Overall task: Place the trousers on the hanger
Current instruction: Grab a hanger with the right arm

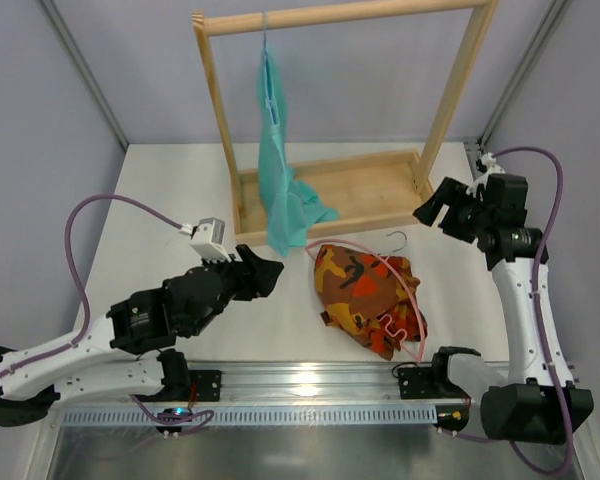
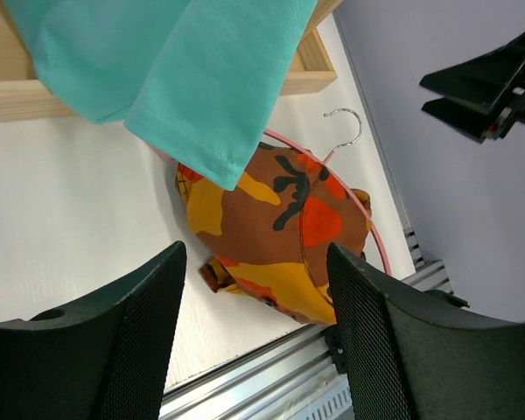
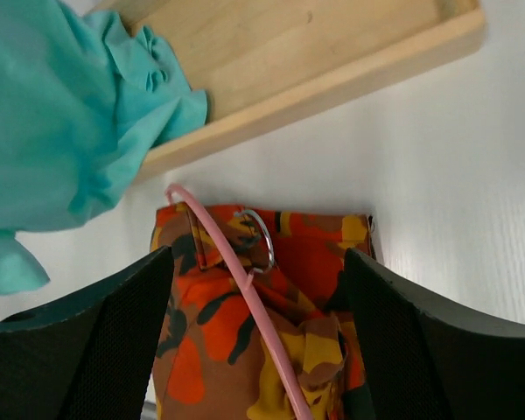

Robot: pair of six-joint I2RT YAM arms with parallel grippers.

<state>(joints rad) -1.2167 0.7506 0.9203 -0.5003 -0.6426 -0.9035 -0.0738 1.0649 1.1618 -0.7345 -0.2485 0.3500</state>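
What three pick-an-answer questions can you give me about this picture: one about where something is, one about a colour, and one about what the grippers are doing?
1. Where are the trousers?
A. crumpled on the table in front of the wooden rack
B. hanging from the top bar
C. folded in a drawer

2. What colour is the garment hanging on the rack?
A. white
B. purple
C. teal

3. How are the left gripper and right gripper?
A. both shut on cloth
B. both open, holding nothing
C. one shut on the trousers

Answers:
1 A: the top view shows them heaped on the table by the rack's base.
2 C: the hanging cloth is teal.
3 B: each wrist view shows fingers spread with nothing gripped between them.
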